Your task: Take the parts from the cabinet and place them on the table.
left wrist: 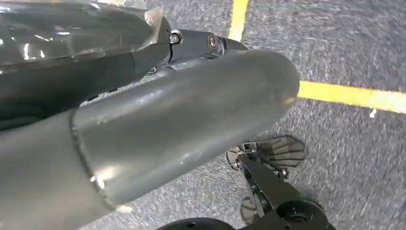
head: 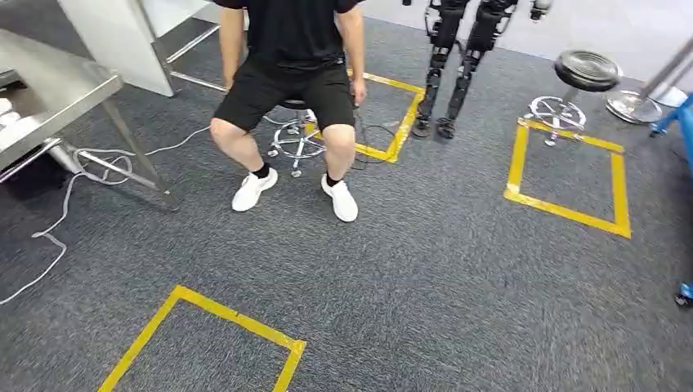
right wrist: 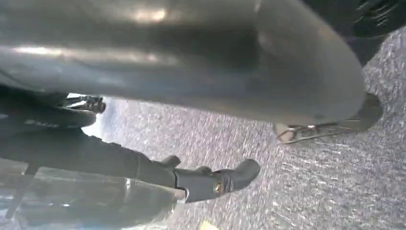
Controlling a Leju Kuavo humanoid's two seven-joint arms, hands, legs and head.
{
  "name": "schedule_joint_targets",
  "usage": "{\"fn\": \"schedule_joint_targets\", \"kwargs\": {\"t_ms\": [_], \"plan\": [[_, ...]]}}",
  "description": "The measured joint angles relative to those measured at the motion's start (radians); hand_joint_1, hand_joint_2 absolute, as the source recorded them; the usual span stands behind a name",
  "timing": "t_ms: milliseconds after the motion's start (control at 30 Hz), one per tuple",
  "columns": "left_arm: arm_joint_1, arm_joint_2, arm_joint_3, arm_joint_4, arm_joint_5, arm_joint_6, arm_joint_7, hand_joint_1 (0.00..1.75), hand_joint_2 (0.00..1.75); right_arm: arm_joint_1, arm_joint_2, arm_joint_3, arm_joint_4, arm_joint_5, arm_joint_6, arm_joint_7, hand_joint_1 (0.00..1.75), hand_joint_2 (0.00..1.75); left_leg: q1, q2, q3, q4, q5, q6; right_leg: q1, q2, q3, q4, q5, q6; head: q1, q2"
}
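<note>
A seated person point(head: 286, 90) faces taped squares point(head: 568, 175) on carpet.

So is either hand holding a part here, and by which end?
Nothing is held: the left hand and right hand hang over bare carpet.

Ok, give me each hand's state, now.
Left hand: holds nothing that shows; its fingers are apart.
Right hand: the same.

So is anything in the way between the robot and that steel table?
Mostly no: a white cable trails over the carpet by the legs of the table, and the seated person is off to its right.
</note>
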Motion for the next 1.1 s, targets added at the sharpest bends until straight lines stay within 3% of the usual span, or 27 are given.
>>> {"fn": "schedule_joint_targets", "kwargs": {"t_ms": [33, 67, 100, 133, 167, 200, 233, 300, 333, 367, 400, 433, 500, 533, 567, 633, 667, 700, 767, 833, 867, 900, 933, 1000, 1033, 1067, 1100], "plan": [[-0.001, 0.000, 0.000, 0.000, 0.000, -0.005, 0.000, 0.00, 0.00, 0.002, 0.000, 0.000, 0.000, 0.005, -0.003, 0.000, 0.00, 0.00, 0.000, 0.013, 0.001, 0.000, -0.001, -0.001, -0.004, -0.003, -0.001, 0.004, 0.006, 0.009, -0.001, 0.000], [-0.003, 0.000, 0.000, 0.000, 0.000, -0.007, 0.000, 0.00, 0.00, 0.003, 0.000, 0.000, 0.000, 0.008, -0.005, 0.000, 0.00, 0.00, 0.001, 0.024, 0.003, 0.000, -0.002, -0.004, -0.008, -0.006, 0.024, -0.043, 0.029, 0.021, 0.001, 0.000], [-0.003, 0.000, 0.000, 0.000, 0.000, -0.007, 0.000, 0.00, 0.00, 0.004, 0.000, 0.000, 0.000, 0.011, -0.007, 0.000, 0.00, 0.00, 0.003, 0.035, 0.005, 0.000, -0.005, -0.008, -0.011, -0.015, 0.068, -0.124, 0.060, 0.033, 0.000, 0.000], [-0.003, 0.000, 0.000, 0.000, 0.000, -0.007, 0.000, 0.00, 0.00, 0.002, 0.000, 0.000, 0.000, 0.013, -0.010, 0.000, 0.00, 0.00, 0.005, 0.045, 0.010, 0.001, -0.008, -0.012, -0.016, -0.043, 0.121, -0.220, 0.091, 0.042, 0.000, 0.000], [-0.003, 0.000, 0.000, 0.000, 0.000, -0.007, 0.001, 0.00, 0.00, -0.001, 0.000, 0.000, 0.000, 0.016, -0.013, 0.000, 0.00, 0.00, 0.003, 0.056, 0.016, 0.001, -0.012, -0.020, -0.017, -0.104, 0.168, -0.301, 0.110, 0.043, 0.003, 0.000], [-0.002, 0.001, 0.000, 0.000, 0.000, -0.006, 0.002, 0.00, 0.00, -0.007, 0.002, 0.000, 0.000, 0.018, -0.014, 0.000, 0.00, 0.00, -0.005, 0.066, 0.018, 0.004, -0.022, -0.032, -0.001, -0.112, 0.174, -0.309, 0.120, 0.034, 0.004, 0.000], [-0.004, 0.001, 0.000, 0.000, -0.001, -0.005, 0.003, 0.00, 0.00, -0.005, 0.002, 0.000, 0.000, 0.021, -0.014, 0.000, 0.00, 0.00, -0.007, 0.074, 0.024, 0.001, -0.023, -0.038, -0.002, -0.091, 0.170, -0.309, 0.123, 0.019, -0.003, 0.000], [-0.012, 0.000, 0.000, 0.000, -0.001, -0.002, 0.006, 0.00, 0.00, -0.003, 0.002, 0.000, 0.000, 0.024, -0.015, 0.000, 0.00, 0.00, -0.001, 0.099, 0.037, -0.010, -0.021, -0.048, 0.006, -0.070, 0.155, -0.309, 0.123, 0.006, -0.005, 0.000], [-0.014, -0.001, 0.000, 0.000, -0.001, -0.002, 0.006, 0.00, 0.00, -0.003, 0.000, 0.000, 0.000, 0.025, -0.017, 0.000, 0.00, 0.00, 0.002, 0.105, 0.040, -0.010, -0.027, -0.057, -0.004, -0.057, 0.173, -0.314, 0.127, -0.006, -0.004, 0.000], [-0.015, -0.001, 0.000, 0.000, -0.002, -0.003, 0.006, 0.00, 0.00, -0.002, 0.000, 0.000, 0.000, 0.028, -0.017, 0.000, 0.00, 0.00, 0.009, 0.049, 0.034, 0.013, -0.047, -0.063, -0.015, -0.044, 0.172, -0.318, 0.129, -0.012, -0.011, 0.000], [-0.014, -0.002, 0.000, 0.000, -0.002, -0.003, 0.006, 0.00, 0.00, -0.003, 0.000, 0.001, 0.000, 0.033, -0.018, 0.000, 0.00, 0.00, 0.010, 0.002, 0.012, 0.066, -0.085, -0.060, -0.014, -0.036, 0.172, -0.318, 0.131, -0.025, -0.016, 0.000], [-0.011, -0.003, 0.000, 0.000, -0.002, -0.003, 0.006, 0.00, 0.00, -0.004, 0.001, 0.001, 0.000, 0.034, -0.018, 0.000, 0.00, 0.00, 0.010, -0.023, -0.027, 0.150, -0.131, -0.058, -0.010, -0.024, 0.171, -0.318, 0.133, -0.035, -0.017, 0.000], [-0.004, -0.002, 0.000, 0.000, -0.002, 0.002, 0.006, 0.00, 0.00, -0.003, 0.003, 0.002, 0.000, 0.036, -0.018, 0.000, 0.00, 0.00, 0.007, -0.039, -0.109, 0.305, -0.184, -0.057, 0.000, 0.009, 0.172, -0.317, 0.132, -0.036, -0.018, 0.000], [-0.002, -0.002, 0.000, 0.000, -0.002, 0.004, 0.006, 0.00, 0.00, -0.002, 0.003, 0.002, 0.000, 0.038, -0.018, 0.000, 0.00, 0.00, 0.007, -0.040, -0.126, 0.321, -0.172, -0.055, 0.003, 0.024, 0.173, -0.316, 0.132, -0.036, -0.018, 0.000], [-0.002, -0.002, 0.000, 0.000, -0.002, 0.005, 0.006, 0.00, 0.00, -0.001, 0.002, 0.002, 0.000, 0.039, -0.019, 0.000, 0.00, 0.00, 0.007, -0.040, -0.120, 0.288, -0.137, -0.051, 0.005, 0.039, 0.176, -0.316, 0.132, -0.036, -0.018, 0.000], [-0.002, -0.002, 0.000, 0.000, -0.008, 0.006, 0.006, 0.00, 0.00, -0.001, 0.002, 0.002, 0.000, 0.040, -0.023, 0.000, 0.00, 0.00, 0.008, -0.053, -0.057, 0.132, -0.038, -0.043, 0.007, 0.068, 0.181, -0.315, 0.132, -0.035, -0.018, 0.000], [-0.002, -0.002, 0.000, 0.000, -0.008, 0.006, 0.006, 0.00, 0.00, -0.002, 0.002, 0.002, 0.000, 0.040, -0.024, 0.000, 0.00, 0.00, 0.008, -0.091, -0.022, 0.049, 0.001, -0.037, 0.006, 0.081, 0.182, -0.315, 0.132, -0.035, -0.018, 0.000], [-0.002, -0.002, 0.000, 0.000, -0.009, 0.007, 0.006, 0.00, 0.00, -0.004, 0.003, 0.002, 0.000, 0.040, -0.026, 0.000, 0.00, 0.00, 0.006, -0.117, -0.013, 0.021, -0.005, -0.036, 0.018, 0.090, 0.179, -0.309, 0.129, -0.030, -0.017, 0.000], [-0.006, -0.002, 0.000, 0.000, -0.010, 0.007, 0.006, 0.00, 0.00, -0.003, 0.003, 0.002, 0.000, 0.040, -0.028, 0.000, 0.00, 0.00, -0.002, -0.094, -0.016, 0.021, -0.003, -0.031, 0.013, 0.105, 0.169, -0.314, 0.133, -0.019, -0.017, 0.000], [-0.011, -0.003, 0.000, 0.000, -0.010, 0.007, 0.006, 0.00, 0.00, 0.002, 0.003, 0.002, 0.000, 0.040, -0.028, 0.000, 0.00, 0.00, -0.005, -0.074, -0.009, 0.008, 0.005, -0.016, 0.011, 0.121, 0.157, -0.320, 0.136, -0.004, -0.016, 0.000], [-0.013, -0.006, 0.000, 0.000, -0.010, 0.007, 0.006, 0.00, 0.00, 0.002, 0.002, 0.002, 0.000, 0.040, -0.029, 0.000, 0.00, 0.00, 0.000, -0.061, -0.005, -0.003, 0.015, -0.005, 0.010, 0.075, 0.155, -0.296, 0.129, -0.006, -0.016, 0.000], [-0.011, -0.006, 0.000, 0.000, -0.011, 0.007, 0.005, 0.00, 0.00, 0.000, 0.002, 0.002, 0.000, 0.041, -0.029, 0.000, 0.00, 0.00, -0.002, -0.051, -0.003, -0.006, 0.017, 0.002, 0.012, 0.027, 0.132, -0.255, 0.100, -0.010, -0.014, 0.000], [-0.009, -0.006, 0.000, 0.000, -0.011, 0.007, 0.006, 0.00, 0.00, -0.002, 0.002, 0.002, 0.000, 0.041, -0.029, 0.000, 0.00, 0.00, -0.003, -0.035, -0.004, -0.006, 0.017, 0.004, 0.010, 0.009, 0.093, -0.182, 0.061, -0.014, -0.012, 0.000], [-0.007, -0.006, 0.000, 0.000, -0.011, 0.009, 0.006, 0.00, 0.00, -0.004, 0.003, 0.002, 0.000, 0.041, -0.029, 0.000, 0.00, 0.00, -0.006, -0.007, -0.006, -0.006, 0.015, 0.005, 0.001, 0.000, 0.016, -0.029, 0.003, -0.012, -0.014, 0.000], [-0.008, -0.005, 0.000, 0.000, -0.010, 0.009, 0.006, 0.00, 0.00, -0.003, 0.002, 0.002, 0.000, 0.041, -0.029, 0.000, 0.00, 0.00, -0.007, 0.007, -0.007, -0.006, 0.015, 0.004, -0.003, -0.002, -0.001, 0.007, -0.001, -0.002, -0.013, 0.000], [-0.008, -0.005, 0.000, 0.000, -0.011, 0.010, 0.006, 0.00, 0.00, 0.000, 0.002, 0.002, 0.000, 0.041, -0.029, 0.000, 0.00, 0.00, -0.006, 0.018, -0.006, -0.006, 0.014, 0.002, -0.007, -0.004, 0.011, -0.016, 0.011, 0.008, -0.013, 0.000], [-0.009, -0.006, 0.000, 0.000, -0.011, 0.011, 0.006, 0.00, 0.00, 0.001, 0.002, 0.002, 0.000, 0.041, -0.029, 0.000, 0.00, 0.00, -0.005, 0.029, -0.004, -0.005, 0.012, 0.000, -0.011, -0.009, 0.045, -0.078, 0.037, 0.021, -0.012, 0.000]]}}
